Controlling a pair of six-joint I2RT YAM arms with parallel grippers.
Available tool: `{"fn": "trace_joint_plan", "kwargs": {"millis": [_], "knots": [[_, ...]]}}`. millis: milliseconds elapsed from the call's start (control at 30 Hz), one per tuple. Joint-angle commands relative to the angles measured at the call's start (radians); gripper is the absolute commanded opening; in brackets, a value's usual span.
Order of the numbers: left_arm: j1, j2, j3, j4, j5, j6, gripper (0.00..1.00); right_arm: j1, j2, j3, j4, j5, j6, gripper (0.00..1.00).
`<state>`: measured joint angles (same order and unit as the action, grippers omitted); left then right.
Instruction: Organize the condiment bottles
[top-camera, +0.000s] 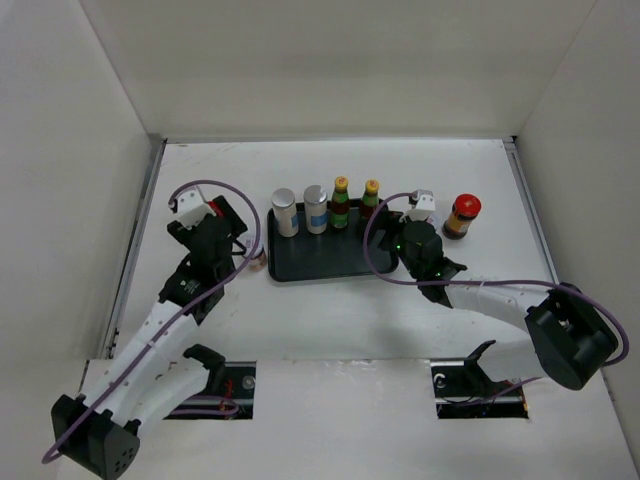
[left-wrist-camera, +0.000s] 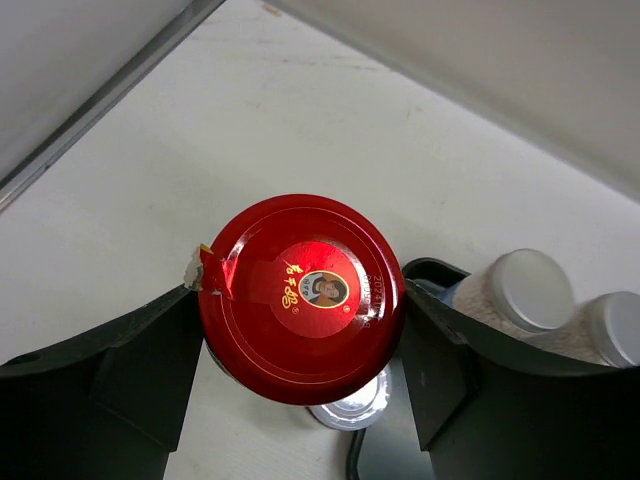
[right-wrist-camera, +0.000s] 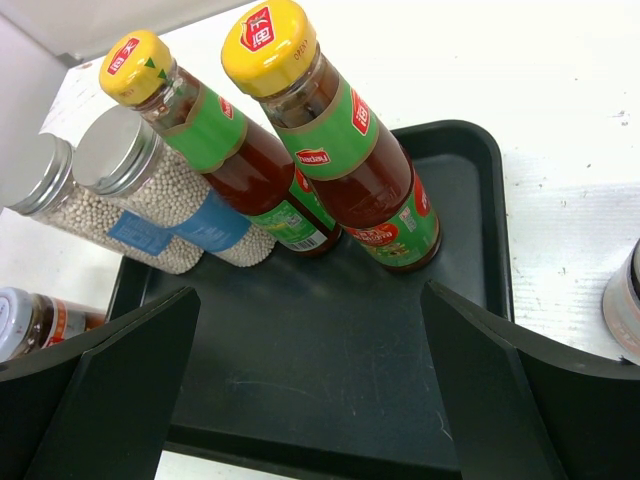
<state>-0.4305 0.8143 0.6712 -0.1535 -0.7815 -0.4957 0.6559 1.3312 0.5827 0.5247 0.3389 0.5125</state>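
Left tool (left-wrist-camera: 302, 290) clamps red-capped jar (left-wrist-camera: 300, 310) (just beside tray (top-camera: 330, 262) edge).

left arm (top-camera: 145, 345) reaches from the lower left up to left of centre, left gripper (left-wrist-camera: 302, 300) clamped on a red-capped jar (left-wrist-camera: 290, 250). right arm (top-camera: 490, 297) bends in from the lower right, right gripper (right-wrist-camera: 310, 295) spread wide.

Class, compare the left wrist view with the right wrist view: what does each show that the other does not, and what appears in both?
Only the left wrist view: a red-capped jar held in the left hand, seen from above. Only the right wrist view: two yellow-capped sauce bottles standing in the black tray, with the right hand open. Both: the two silver-lidded shakers and that tray.
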Motion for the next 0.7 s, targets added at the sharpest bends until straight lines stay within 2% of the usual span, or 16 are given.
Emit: {"fn": "trace_joint_plan", "kwargs": {"millis": [0, 200, 367, 500, 667], "knots": [[-0.072, -0.021, 0.109, 0.153, -0.075, 0.077, 0.33, 0.006, -0.009, 0.039, 0.041, -0.011, -0.006, 1.00], [-0.262, 0.086, 0.182, 0.221, -0.056, 0.072, 0.33, 0.006, -0.030, 0.031, 0.041, -0.003, -0.006, 1.00], [-0.377, 0.192, 0.186, 0.293, -0.007, 0.002, 0.33, 0.006, -0.053, 0.022, 0.043, 0.002, -0.005, 1.00], [-0.400, 0.284, 0.168, 0.339, 0.045, -0.055, 0.33, 0.001, -0.076, 0.009, 0.047, 0.005, 0.000, 1.00], [-0.394, 0.373, 0.110, 0.488, 0.088, -0.060, 0.33, -0.003, -0.092, 0.002, 0.054, 0.012, 0.001, 1.00]]}}
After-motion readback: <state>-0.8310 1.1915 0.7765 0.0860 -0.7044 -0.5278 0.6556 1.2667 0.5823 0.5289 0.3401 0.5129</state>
